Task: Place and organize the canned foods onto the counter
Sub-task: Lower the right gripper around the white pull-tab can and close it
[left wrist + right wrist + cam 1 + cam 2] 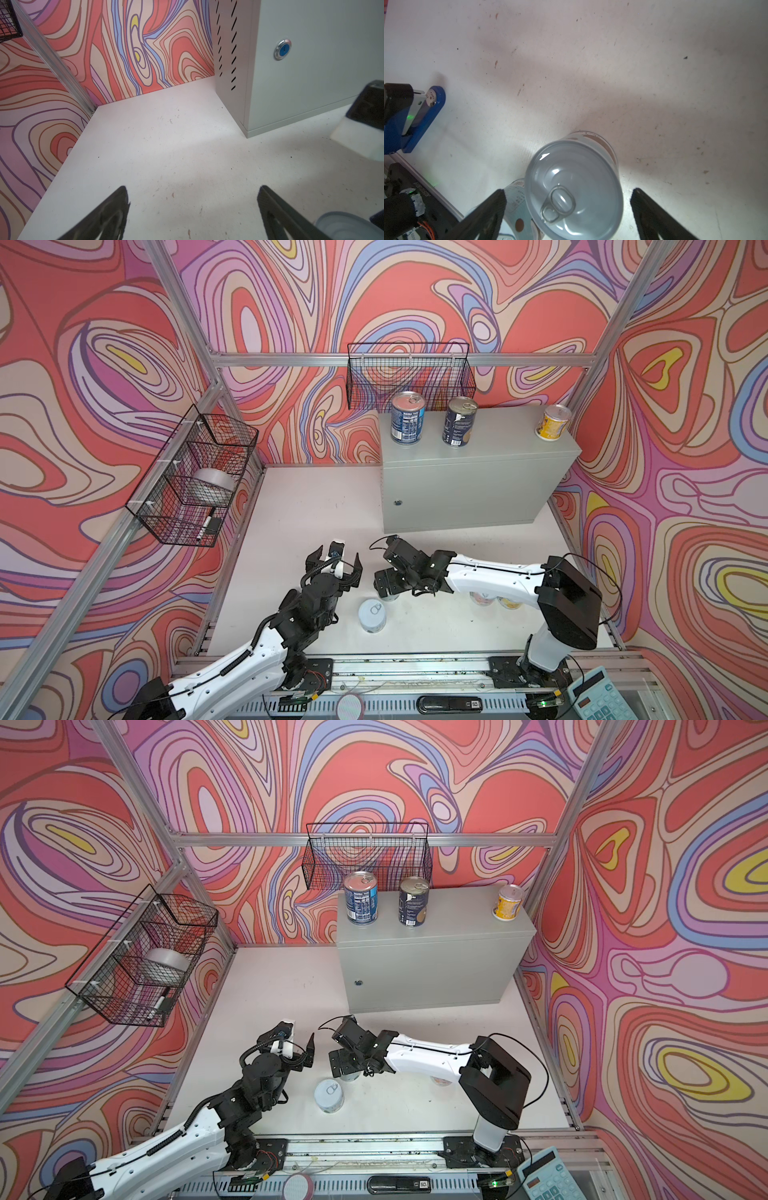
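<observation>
Cans: a tall dark-blue tin [408, 418] and a brighter-blue one stand upright on the flat grey metal cabinet [478, 485], long axes vertical and silver pull-tab lids up. A short yellow tin [552, 423] stands at the top's right-hand end, well apart from them. Down on the scuffed white worktop [299, 510], a squat pale tin [372, 615] stands lid-up between the arms. The right tool [569, 193] hangs over a silver-lidded tin [577, 170], also upright, with its black fingers spread either side and clear of the tin's wall. The left tool [192, 191] is wide apart too and grips nothing, over bare worktop.
</observation>
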Available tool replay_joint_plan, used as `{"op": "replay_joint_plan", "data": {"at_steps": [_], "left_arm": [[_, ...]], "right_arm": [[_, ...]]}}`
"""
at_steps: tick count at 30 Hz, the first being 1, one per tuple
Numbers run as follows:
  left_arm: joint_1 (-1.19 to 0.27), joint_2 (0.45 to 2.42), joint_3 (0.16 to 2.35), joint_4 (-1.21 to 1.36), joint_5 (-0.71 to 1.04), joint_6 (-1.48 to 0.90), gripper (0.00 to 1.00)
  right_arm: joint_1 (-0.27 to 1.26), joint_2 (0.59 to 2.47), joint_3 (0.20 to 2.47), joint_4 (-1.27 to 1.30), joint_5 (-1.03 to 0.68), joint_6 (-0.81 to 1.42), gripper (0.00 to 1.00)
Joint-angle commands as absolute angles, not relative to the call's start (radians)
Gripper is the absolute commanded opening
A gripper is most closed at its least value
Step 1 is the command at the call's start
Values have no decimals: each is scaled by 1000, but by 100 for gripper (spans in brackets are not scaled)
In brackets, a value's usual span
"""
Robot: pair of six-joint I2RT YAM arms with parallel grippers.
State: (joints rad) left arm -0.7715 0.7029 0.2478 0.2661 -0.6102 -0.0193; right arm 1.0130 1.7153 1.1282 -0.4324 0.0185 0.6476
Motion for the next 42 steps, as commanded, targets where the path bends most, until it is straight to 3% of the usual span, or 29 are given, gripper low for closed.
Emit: {"op": "replay_joint_plan", "data": {"at_steps": [1, 42], "left_arm": [[-770, 702, 250, 295, -612, -23, 100], [-770, 748, 253, 319, -600, -45, 100]], "right_arm": [[1028, 1743, 1160, -454, 40, 637, 96], [1049, 1820, 1195, -555, 238, 667, 88]]}}
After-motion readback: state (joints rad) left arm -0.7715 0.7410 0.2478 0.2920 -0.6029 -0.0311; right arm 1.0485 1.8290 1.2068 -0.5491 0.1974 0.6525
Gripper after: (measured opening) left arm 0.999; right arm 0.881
